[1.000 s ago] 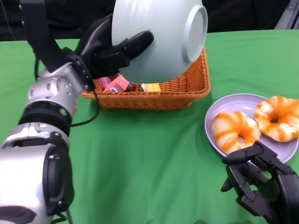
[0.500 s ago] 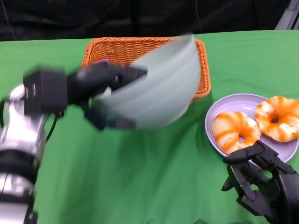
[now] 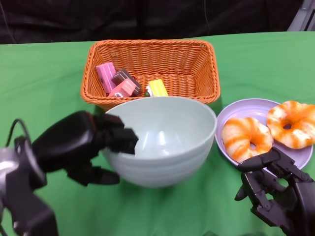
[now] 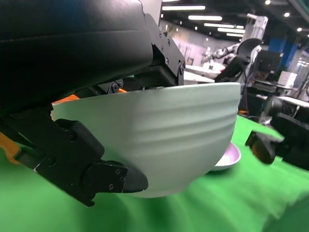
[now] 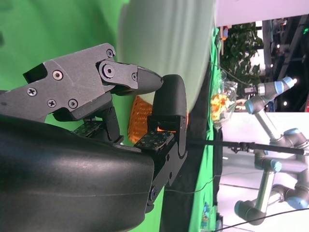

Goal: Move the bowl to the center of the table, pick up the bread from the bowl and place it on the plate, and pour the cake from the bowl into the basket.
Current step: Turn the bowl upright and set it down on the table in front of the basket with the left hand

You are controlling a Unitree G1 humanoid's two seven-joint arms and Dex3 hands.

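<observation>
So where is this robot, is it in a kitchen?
Probably not a kitchen. It looks like a robot lab: other robot arms stand behind the table, with office-style ceiling lights and desks with monitors.

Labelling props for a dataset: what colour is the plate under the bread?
Pale lilac; the plate shows best in the head view.

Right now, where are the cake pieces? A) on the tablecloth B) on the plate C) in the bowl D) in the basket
D: the head view shows the pink, brown and yellow cake pieces lying in the orange basket, while the bowl, gripped by the left hand, is upright with nothing in it, and the plate carries only the two breads.
</observation>
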